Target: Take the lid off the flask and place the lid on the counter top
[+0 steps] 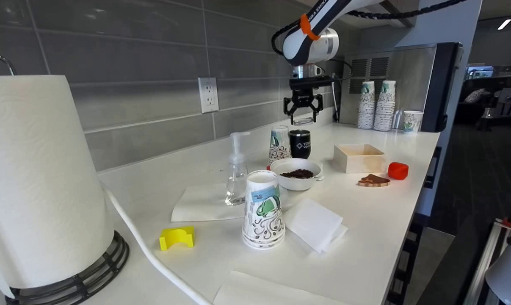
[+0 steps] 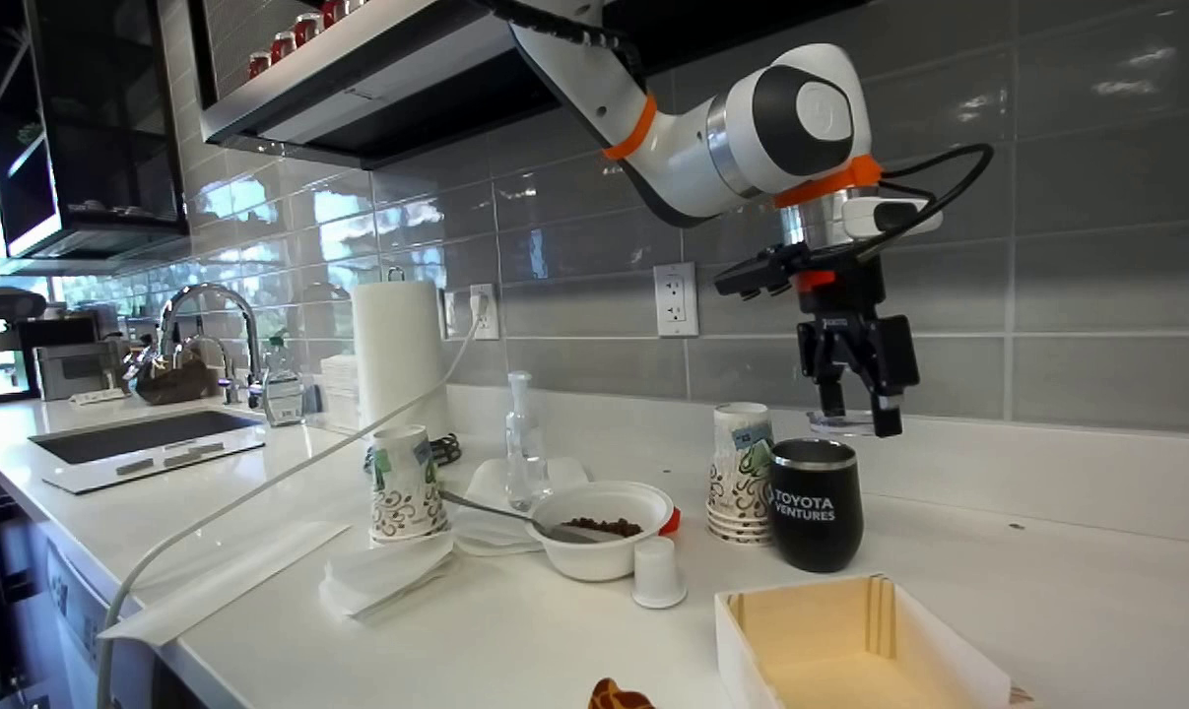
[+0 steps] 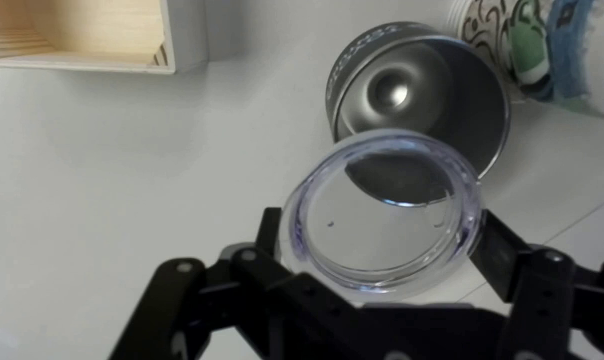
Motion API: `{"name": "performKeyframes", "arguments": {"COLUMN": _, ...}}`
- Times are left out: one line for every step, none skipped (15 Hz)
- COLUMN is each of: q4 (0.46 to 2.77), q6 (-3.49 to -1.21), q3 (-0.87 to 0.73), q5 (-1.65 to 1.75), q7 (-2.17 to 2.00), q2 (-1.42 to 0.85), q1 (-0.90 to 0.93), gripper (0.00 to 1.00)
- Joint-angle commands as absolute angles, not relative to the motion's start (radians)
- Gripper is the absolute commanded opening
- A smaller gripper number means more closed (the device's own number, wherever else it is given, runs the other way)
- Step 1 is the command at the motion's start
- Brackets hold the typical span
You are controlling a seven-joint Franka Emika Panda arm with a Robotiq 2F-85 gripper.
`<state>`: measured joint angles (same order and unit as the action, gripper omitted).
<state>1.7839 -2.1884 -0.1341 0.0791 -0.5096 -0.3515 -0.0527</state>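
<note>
the gripper (image 1: 303, 119) grasps a clear, round lid (image 3: 382, 220) above the metal-lined toyota ventures tumbler (image 2: 816, 512); stacked paper cups (image 2: 740, 475) stand beside it.

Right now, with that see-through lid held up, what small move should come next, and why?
Probably shift the end effector sideways, away from the Toyota Ventures tumbler, before lowering toward the white counter top: the clear lid is gripped, but in the wrist view it partly overlaps the open tumbler.
</note>
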Motion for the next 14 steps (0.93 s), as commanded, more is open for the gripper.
{"name": "performKeyframes", "arguments": {"q4": 1.804, "q6": -2.215, "q3": -0.145, "q5": -0.014, "q7": -0.471, "q2": -0.32, "q1": -0.093, "gripper": 0.67}}
{"name": "performKeyframes", "arguments": {"q4": 1.804, "q6": -2.221, "q3": -0.149, "q5": -0.027, "q7": -0.471, "q2": -0.32, "q1": -0.101, "gripper": 0.67}}
{"name": "performKeyframes", "arguments": {"q4": 1.801, "q6": -2.225, "q3": -0.153, "q5": -0.042, "q7": -0.468, "q2": -0.324, "q1": -0.11, "gripper": 0.67}}
{"name": "performKeyframes", "arguments": {"q4": 1.796, "q6": -2.231, "q3": -0.155, "q5": -0.054, "q7": -0.466, "q2": -0.331, "q1": -0.118, "gripper": 0.67}}
{"name": "performKeyframes", "arguments": {"q4": 1.791, "q6": -2.242, "q3": -0.156, "q5": -0.07, "q7": -0.463, "q2": -0.344, "q1": -0.124, "gripper": 0.67}}
{"name": "performKeyframes", "arguments": {"q4": 1.787, "q6": -2.253, "q3": -0.158, "q5": -0.081, "q7": -0.464, "q2": -0.354, "q1": -0.129, "gripper": 0.67}}
{"name": "performKeyframes", "arguments": {"q4": 1.788, "q6": -2.268, "q3": -0.16, "q5": -0.085, "q7": -0.471, "q2": -0.363, "q1": -0.129, "gripper": 0.67}}
{"name": "performKeyframes", "arguments": {"q4": 1.788, "q6": -2.287, "q3": -0.162, "q5": -0.085, "q7": -0.477, "q2": -0.373, "q1": -0.129, "gripper": 0.67}}
{"name": "performKeyframes", "arguments": {"q4": 1.788, "q6": -2.305, "q3": -0.165, "q5": -0.085, "q7": -0.482, "q2": -0.385, "q1": -0.128, "gripper": 0.67}}
{"name": "performKeyframes", "arguments": {"q4": 1.789, "q6": -2.324, "q3": -0.168, "q5": -0.082, "q7": -0.487, "q2": -0.396, "q1": -0.126, "gripper": 0.67}}
{"name": "performKeyframes", "arguments": {"q4": 1.787, "q6": -2.339, "q3": -0.169, "q5": -0.084, "q7": -0.489, "q2": -0.41, "q1": -0.126, "gripper": 0.67}}
{"name": "performKeyframes", "arguments": {"q4": 1.785, "q6": -2.356, "q3": -0.172, "q5": -0.083, "q7": -0.494, "q2": -0.423, "q1": -0.125, "gripper": 0.67}}
{"name": "performKeyframes", "arguments": {"q4": 1.783, "q6": -2.373, "q3": -0.173, "q5": -0.088, "q7": -0.497, "q2": -0.439, "q1": -0.127, "gripper": 0.67}}
{"name": "performKeyframes", "arguments": {"q4": 1.778, "q6": -2.382, "q3": -0.174, "q5": -0.095, "q7": -0.497, "q2": -0.454, "q1": -0.13, "gripper": 0.67}}
